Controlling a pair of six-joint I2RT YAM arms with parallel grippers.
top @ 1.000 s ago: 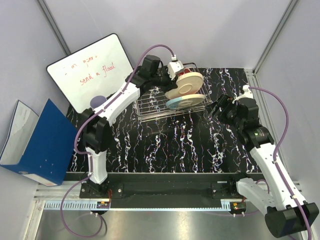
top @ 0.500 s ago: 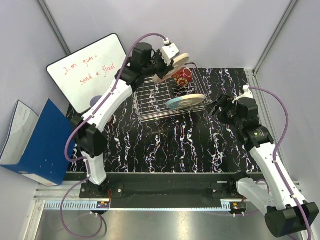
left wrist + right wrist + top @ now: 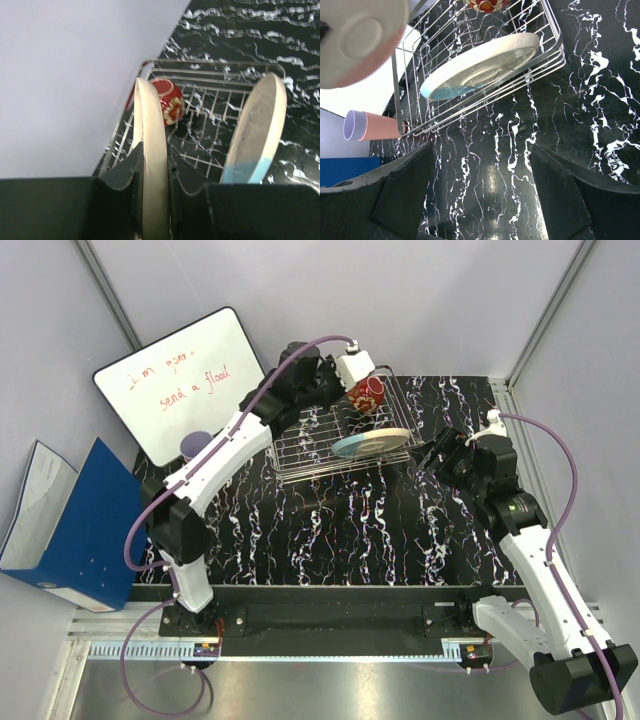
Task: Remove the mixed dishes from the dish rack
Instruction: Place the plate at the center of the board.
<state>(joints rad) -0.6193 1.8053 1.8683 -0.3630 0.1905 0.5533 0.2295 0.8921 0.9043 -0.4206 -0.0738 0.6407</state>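
Note:
The dish rack (image 3: 322,446) stands at the back of the table. My left gripper (image 3: 153,157) is shut on the rim of the pink and cream plate (image 3: 151,125), held edge-on above the rack's back left; in the top view the wrist hides it. From the right wrist the plate's underside (image 3: 360,37) shows at upper left. The light-blue and cream plate (image 3: 372,443) leans in the rack's front right. The red patterned mug (image 3: 366,392) lies in the back corner. My right gripper (image 3: 425,455) is open beside the rack's right end, holding nothing.
A salmon-pink cup (image 3: 380,125) with a lavender rim (image 3: 349,125) sits left of the rack, below the whiteboard (image 3: 185,380). A blue box (image 3: 80,525) leans at the left edge. Grey walls close in the back and sides.
My left arm has lifted the pink and cream plate out of the rack and turned it edge-on toward the back left. The right arm has not moved.

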